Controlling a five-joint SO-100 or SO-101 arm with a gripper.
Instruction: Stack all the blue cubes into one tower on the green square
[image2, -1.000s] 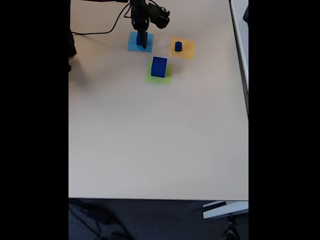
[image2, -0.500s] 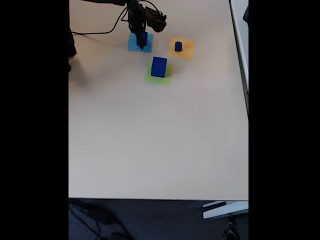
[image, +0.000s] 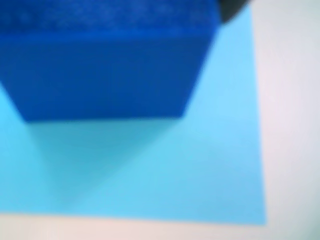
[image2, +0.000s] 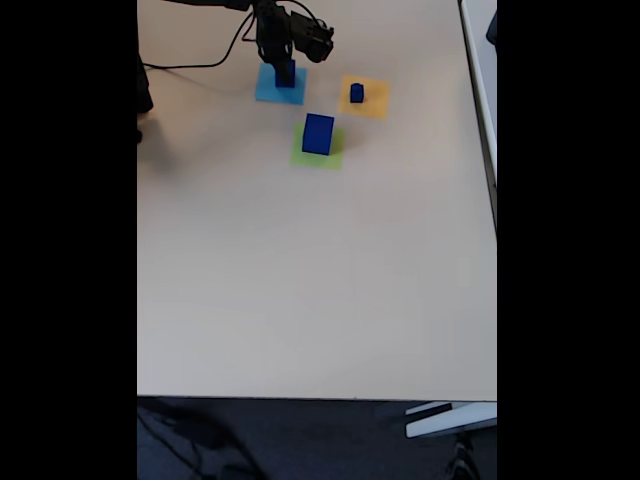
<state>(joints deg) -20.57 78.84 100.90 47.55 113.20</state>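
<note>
My gripper (image2: 283, 62) hangs at the far end of the table in the fixed view, shut on a mid-sized blue cube (image2: 286, 76) over the flat light-blue square (image2: 268, 92). Seen from the wrist, that cube (image: 105, 65) is a blurred mass across the top, casting a shadow on the light-blue square (image: 200, 175); a dark finger (image: 231, 9) shows at its right corner. The largest blue cube (image2: 318, 133) stands on the green square (image2: 318, 157). A small blue cube (image2: 357, 93) sits on the orange-yellow square (image2: 374, 102).
A black cable (image2: 200, 62) runs across the table's far left behind the arm. The beige table (image2: 320, 280) ends at a near edge, with dark floor and a white object (image2: 445, 420) below it.
The gripper has closed on the mid-sized blue cube, which is still on the light-blue square. The other two cubes have not moved.
</note>
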